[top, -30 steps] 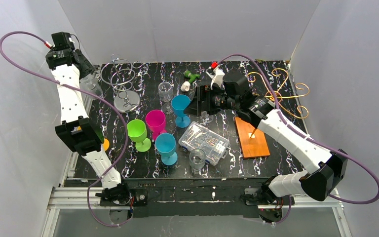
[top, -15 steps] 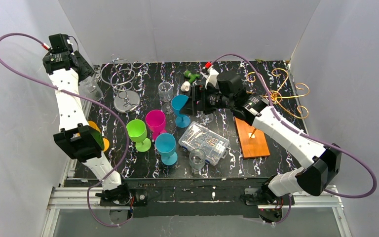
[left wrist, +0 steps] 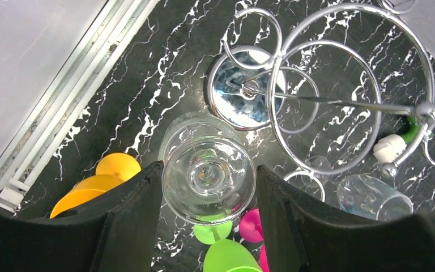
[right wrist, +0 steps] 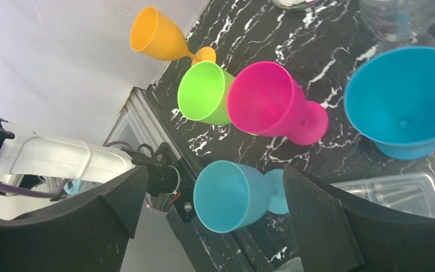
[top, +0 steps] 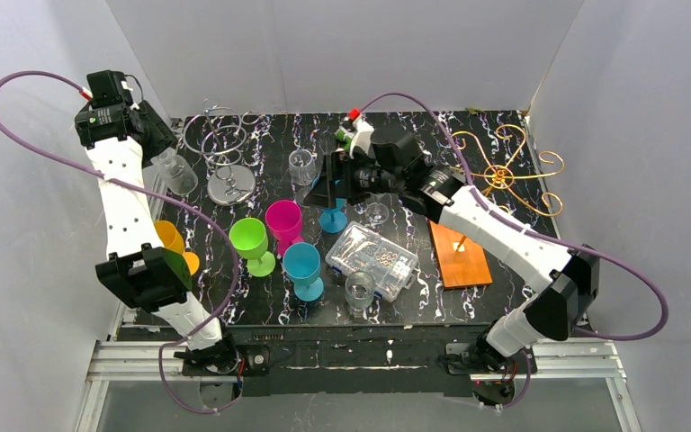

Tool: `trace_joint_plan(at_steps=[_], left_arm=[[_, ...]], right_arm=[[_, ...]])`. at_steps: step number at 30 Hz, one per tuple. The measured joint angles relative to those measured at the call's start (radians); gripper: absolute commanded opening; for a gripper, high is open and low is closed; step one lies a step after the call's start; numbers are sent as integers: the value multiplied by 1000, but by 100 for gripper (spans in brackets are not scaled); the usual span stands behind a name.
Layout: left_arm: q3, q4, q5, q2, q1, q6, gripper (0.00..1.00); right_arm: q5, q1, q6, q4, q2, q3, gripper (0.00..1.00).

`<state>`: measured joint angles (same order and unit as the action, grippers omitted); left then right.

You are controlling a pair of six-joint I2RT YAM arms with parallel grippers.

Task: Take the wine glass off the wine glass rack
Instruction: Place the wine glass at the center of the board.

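Observation:
The wine glass rack point(top: 502, 170), a silver wire stand on a round base, stands at the left with no glass hanging on it. A clear wine glass point(top: 175, 172) hangs in the air at the far left, with my left gripper point(top: 164, 158) shut on it. In the left wrist view both fingers press the rim of the glass's round foot point(left wrist: 209, 179). My right gripper point(top: 324, 184) stands open over the coloured goblets. Its fingers point(right wrist: 119, 198) frame a blue goblet point(right wrist: 235, 195) far below without touching it.
A golden curled-wire stand on an orange-brown wooden base is at the right. Orange point(top: 172, 241), green point(top: 251, 241), pink point(top: 284, 221) and two blue goblets point(top: 303, 264) crowd the middle. Clear glasses point(top: 376, 213), a plastic compartment box point(top: 373, 258) and a green-white piece point(top: 349, 139) are nearby.
My right arm has swung left, away from the golden stand and over the goblets, jaws still open. My left arm has shifted a little, still carrying the clear glass.

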<state>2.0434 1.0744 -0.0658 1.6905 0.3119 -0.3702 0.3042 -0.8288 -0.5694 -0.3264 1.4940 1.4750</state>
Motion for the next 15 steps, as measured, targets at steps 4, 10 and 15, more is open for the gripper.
trace_joint_plan(at_steps=[4,10,15], left_arm=[[-10,14,15,-37,-16,0,23],[-37,31,41,-99,-51,-2,23],[-55,48,72,-133,-77,-10,23]], right_arm=[[-21,-45,13,-1,56,74,98],[-43,-83,16,15,138,202,94],[-32,-88,-37,66,201,256,83]])
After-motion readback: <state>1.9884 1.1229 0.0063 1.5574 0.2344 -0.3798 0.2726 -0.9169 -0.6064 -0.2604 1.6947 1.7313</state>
